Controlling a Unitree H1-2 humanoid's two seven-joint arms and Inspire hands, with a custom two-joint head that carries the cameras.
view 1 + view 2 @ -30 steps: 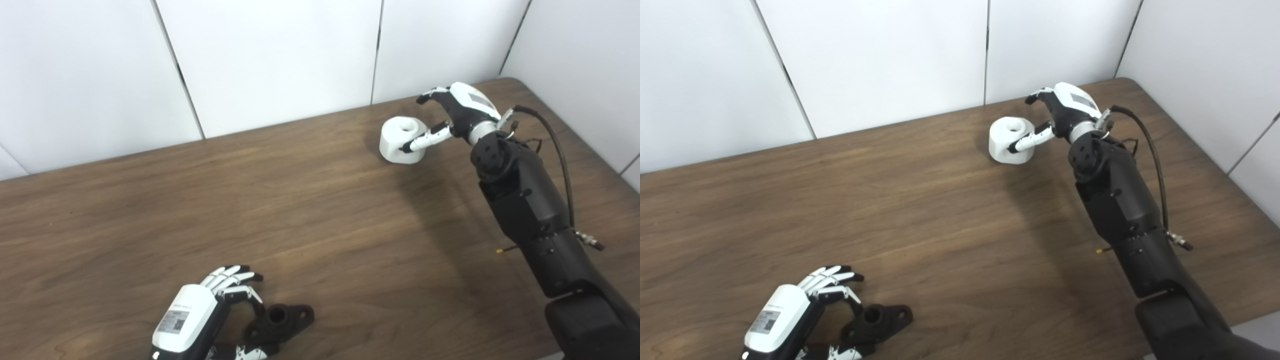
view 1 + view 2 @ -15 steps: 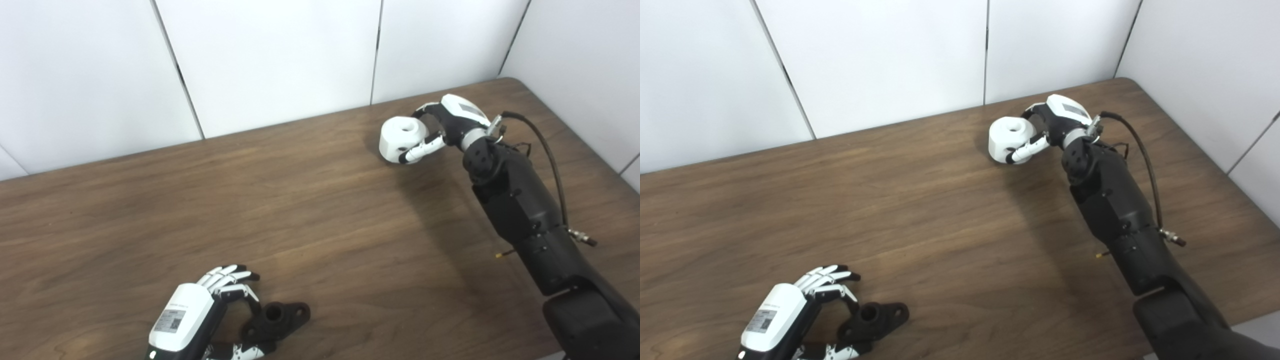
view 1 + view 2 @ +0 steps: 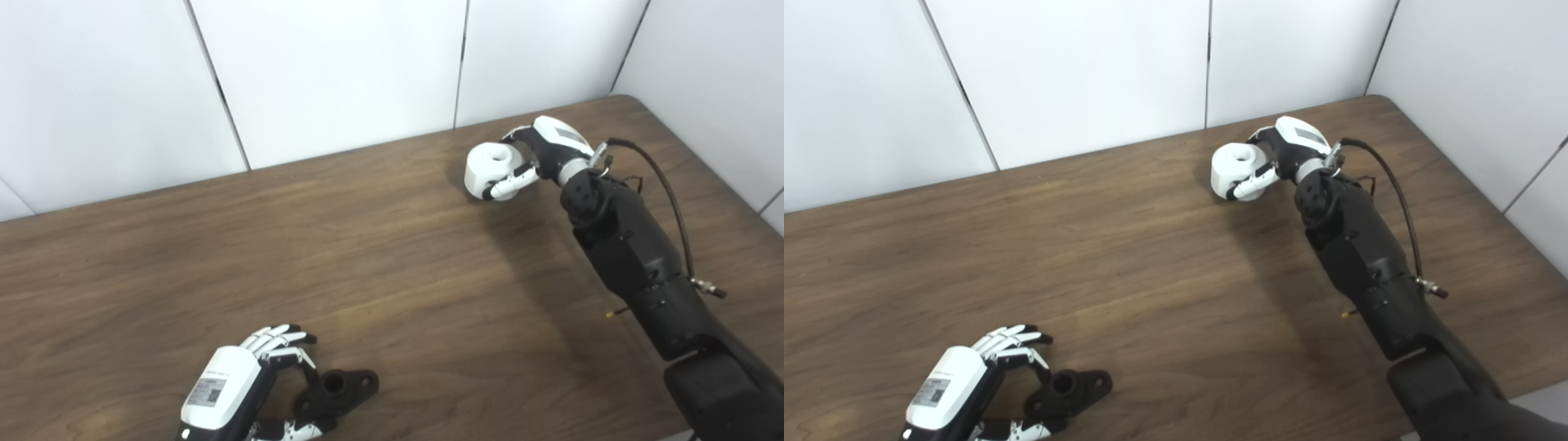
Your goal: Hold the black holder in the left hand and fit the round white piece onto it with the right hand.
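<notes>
While its left hand rests at the near edge of a dark wood-grain surface, a humanoid robot closes its right hand on a round white piece at the far right of the same surface, close to the white panelled wall. The right hand's fingers wrap the piece from the side, one white finger lying across its lower front and others curling over its far rim, so the piece is gripped; whether it rests on the wood or sits just above it cannot be told from these views. A hole shows in the piece's top face. The black right forearm runs back toward the lower right corner, with a dark cable looping along it. At the near left, the black holder lies flat on the surface, a raised ring at its middle and a flange with a hole pointing right. The left hand's fingers are spread and curved around the holder's left side, the thumb below it and the others above; the index finger and thumb pinch it between them. The holder and the white piece are well apart, at opposite ends of the surface.
</notes>
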